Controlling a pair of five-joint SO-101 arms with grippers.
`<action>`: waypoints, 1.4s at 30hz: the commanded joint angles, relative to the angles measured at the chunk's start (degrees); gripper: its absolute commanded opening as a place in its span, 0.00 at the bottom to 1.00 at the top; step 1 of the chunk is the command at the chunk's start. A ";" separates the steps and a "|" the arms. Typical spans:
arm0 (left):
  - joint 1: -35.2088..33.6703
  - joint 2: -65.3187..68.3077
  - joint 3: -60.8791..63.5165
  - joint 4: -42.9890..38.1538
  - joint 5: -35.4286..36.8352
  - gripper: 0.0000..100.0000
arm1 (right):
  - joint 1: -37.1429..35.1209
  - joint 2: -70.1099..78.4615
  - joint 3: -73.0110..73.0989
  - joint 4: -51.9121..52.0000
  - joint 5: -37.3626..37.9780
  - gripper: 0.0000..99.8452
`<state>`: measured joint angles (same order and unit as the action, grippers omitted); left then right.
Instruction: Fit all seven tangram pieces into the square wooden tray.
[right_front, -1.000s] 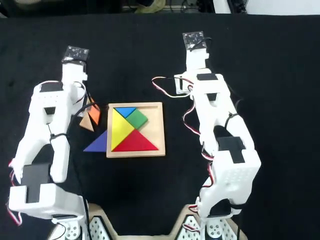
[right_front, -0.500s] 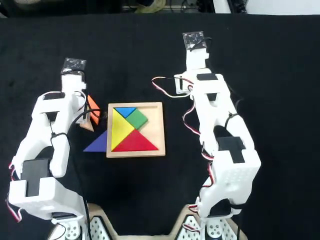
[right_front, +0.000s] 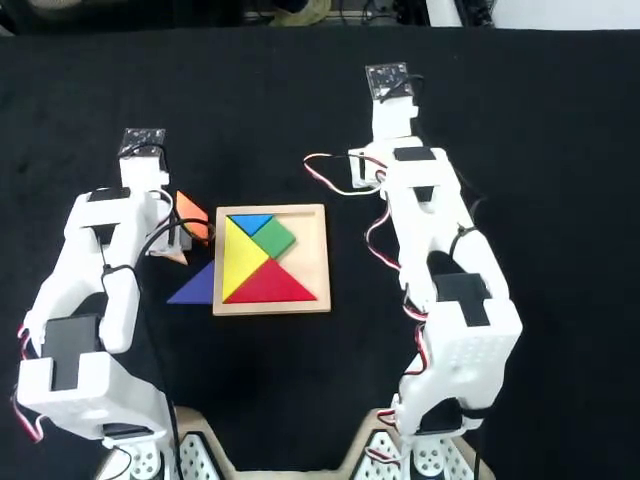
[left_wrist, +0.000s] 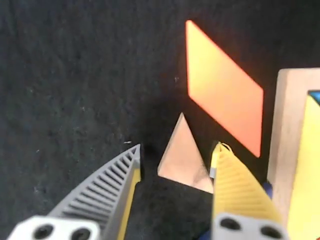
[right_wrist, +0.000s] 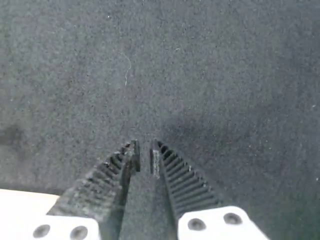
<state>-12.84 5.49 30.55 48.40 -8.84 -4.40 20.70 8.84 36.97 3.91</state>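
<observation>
Presently the left tool (left_wrist: 176, 149), released, straddles a pale triangle (left_wrist: 184, 162); the right tool (right_wrist: 142, 154) hangs clenched over the bench (right_wrist: 150, 60).

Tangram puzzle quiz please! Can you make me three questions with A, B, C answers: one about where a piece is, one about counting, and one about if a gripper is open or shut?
1. Where is the orange piece?
A. Inside the tray
B. On the black table, beside the tray
C. Stacked on another piece

2. How many pieces lie in the tray?
A. Two
B. Seven
C. Four

3. How is the left gripper?
A. Open, with the tan triangle between its fingers
B. Shut on the orange piece
C. Shut with nothing in it

Answers:
1 B: it lies flat on the table outside the tray's edge.
2 C: the blue triangle, green square, yellow triangle and red triangle sit inside.
3 A: the left wrist view shows its fingers apart with the triangle between them.
</observation>
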 joint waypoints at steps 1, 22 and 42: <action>-2.07 -0.62 -0.84 0.53 2.90 0.21 | 0.53 -0.22 -0.48 -1.14 0.09 0.05; 0.48 0.00 -1.36 -1.85 7.47 0.21 | 0.53 -0.22 -0.40 -1.14 0.09 0.05; -0.75 9.93 -12.18 6.59 6.07 0.20 | 0.53 -0.13 -0.31 -1.14 0.09 0.05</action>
<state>-13.10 13.05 23.16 52.88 -2.42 -4.40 20.70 8.84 36.97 3.91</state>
